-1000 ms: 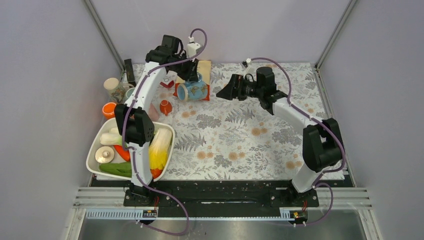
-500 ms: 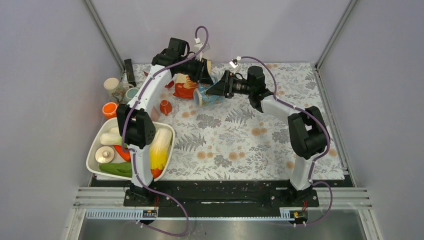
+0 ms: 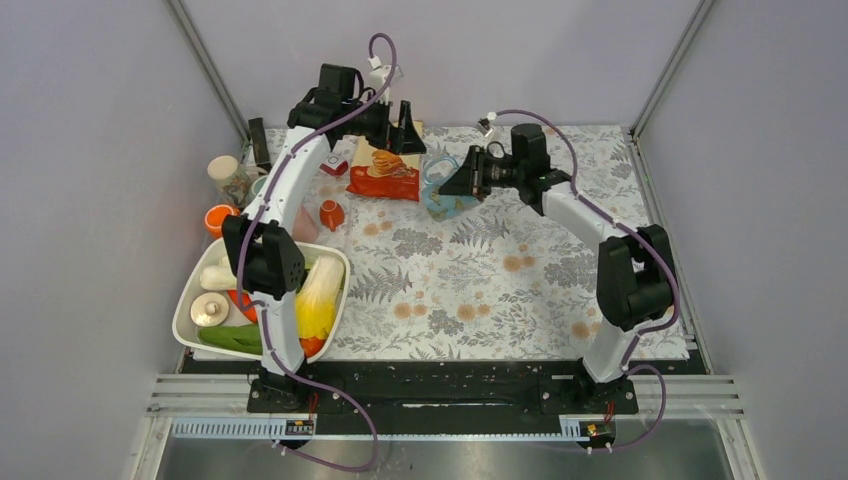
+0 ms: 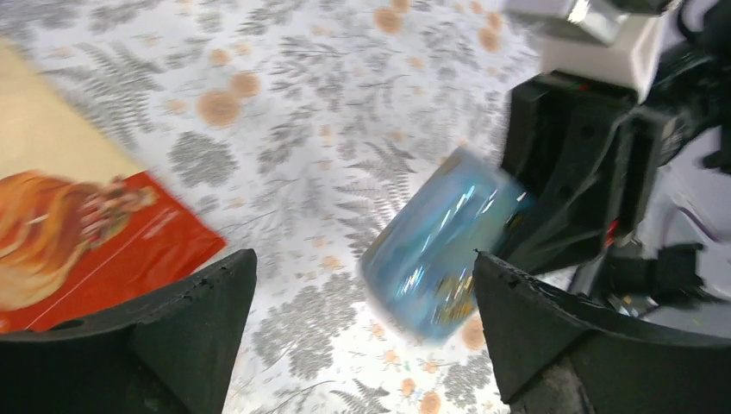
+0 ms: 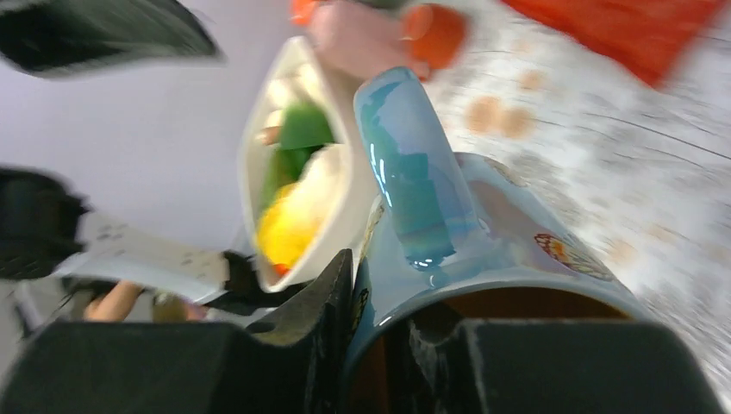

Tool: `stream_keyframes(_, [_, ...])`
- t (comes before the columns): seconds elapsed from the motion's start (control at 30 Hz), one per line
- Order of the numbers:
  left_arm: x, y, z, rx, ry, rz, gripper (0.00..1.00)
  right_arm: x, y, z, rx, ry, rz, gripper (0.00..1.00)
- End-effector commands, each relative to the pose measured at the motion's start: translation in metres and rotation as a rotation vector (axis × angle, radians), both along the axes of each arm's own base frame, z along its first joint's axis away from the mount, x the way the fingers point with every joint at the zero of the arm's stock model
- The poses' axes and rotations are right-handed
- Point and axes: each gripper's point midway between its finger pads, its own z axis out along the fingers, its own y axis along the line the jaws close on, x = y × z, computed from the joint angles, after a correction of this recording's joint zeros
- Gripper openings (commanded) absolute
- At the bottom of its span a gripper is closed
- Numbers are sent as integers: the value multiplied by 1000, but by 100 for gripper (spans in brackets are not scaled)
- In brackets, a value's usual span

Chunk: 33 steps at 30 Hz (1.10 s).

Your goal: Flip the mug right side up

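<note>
**Top view:** L fingers (image 3: pixel 398 122) are at the far-left part of the desk (image 3: pixel 500 290), spread wide w/ nothing in them, over the far edge of the orange snack bag (image 3: pixel 385 172). R fingers (image 3: pixel 452 183) are just right of the bag, clamped on the rim of the blue mug (image 3: pixel 438 200). Mug is between the bag & the R arm, far-centre of the desk, tilted. Can't tell if its base touches the desk. White basket (image 3: pixel 343 262) of veg is at near left. A small orange pot (image 3: pixel 331 213) sits betw. basket & bag.

**L wrist view:** both L fingers show at the bottom corners, wide apart, empty. Mug is beyond & betw. them, blurred, leaning w/ its base down-left & its mouth end toward the R fingers, which grip it from the upper right. A corner of the bag lies at left on the fern-print desk, apart from the mug.

**R wrist view:** mug fills the frame, mouth toward the cam, handle running up & away. One R finger is on the outer wall just beside the handle base, the other inside the mouth, so they pinch the wall. Basket w/ yellow & green veg is behind, blurred.
</note>
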Motion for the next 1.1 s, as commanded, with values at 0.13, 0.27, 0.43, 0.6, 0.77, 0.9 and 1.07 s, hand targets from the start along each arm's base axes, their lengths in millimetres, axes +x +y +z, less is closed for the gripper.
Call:
stream_keyframes(0.13, [35, 89, 23, 181, -145, 318, 99, 102, -204, -26, -712, -83, -509, 0])
stream_keyframes(0.27, [26, 108, -3, 301, -122, 349, 99, 142, -278, -45, -964, 3, -627, 0])
stream_keyframes(0.43, [12, 123, -24, 355, -128, 358, 99, 198, -351, -63, -1086, 23, -768, 0])
stream_keyframes(0.6, [2, 131, -38, 393, -107, 353, 99, 219, -396, -83, -1062, 73, -927, 0])
stream_keyframes(0.77, [-4, 132, -45, 406, -94, 334, 99, 222, -403, -114, -1039, 133, -921, 0])
stream_keyframes(0.9, [-6, 134, -49, 419, -92, 327, 99, 220, -399, -132, -1033, 171, -889, 0])
stream_keyframes(1.07, [-6, 135, -54, 431, -87, 323, 99, 225, -397, -125, -1004, 135, -873, 14])
